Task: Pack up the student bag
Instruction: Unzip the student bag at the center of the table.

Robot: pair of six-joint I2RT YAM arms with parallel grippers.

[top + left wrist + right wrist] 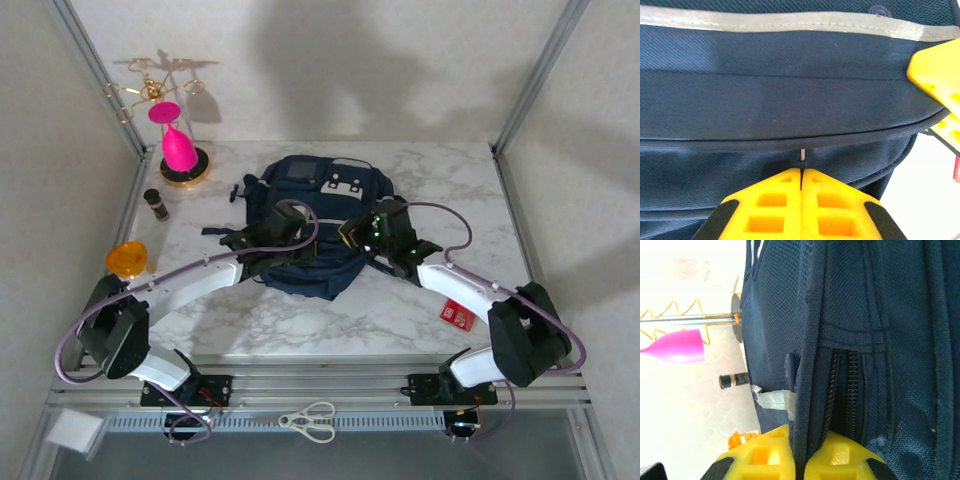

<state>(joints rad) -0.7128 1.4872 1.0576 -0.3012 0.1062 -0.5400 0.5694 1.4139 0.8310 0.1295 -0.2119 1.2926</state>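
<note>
Nearest, ahead of the bag's near end, scissors (310, 420) lay on the rail in front of the counter (350, 315). A strip of bare marble ran between the counter's near edge and the bag (315, 215). To the bag's right a red card (458, 314) lay near that edge, and beyond it the counter stood open to the right edge. To the bag's left the room was tighter: an orange thing (127, 259) at the left edge, then a dark bottle (156, 204), then a pink cone (178, 148) on a gold stand at the far left corner.

The bag lay flat mid-counter, its long axis running near to far and its patched end pointing to the far edge.

The left end effector (801, 172) sat over the bag's near left part with its fingers pressed together. A thin metal pin showed at their tips below a dark seam; whether it was pinched I could not tell. The right end effector (799, 445) was at the bag's near right side, pinching a fold of bag fabric beside an open zip.
</note>
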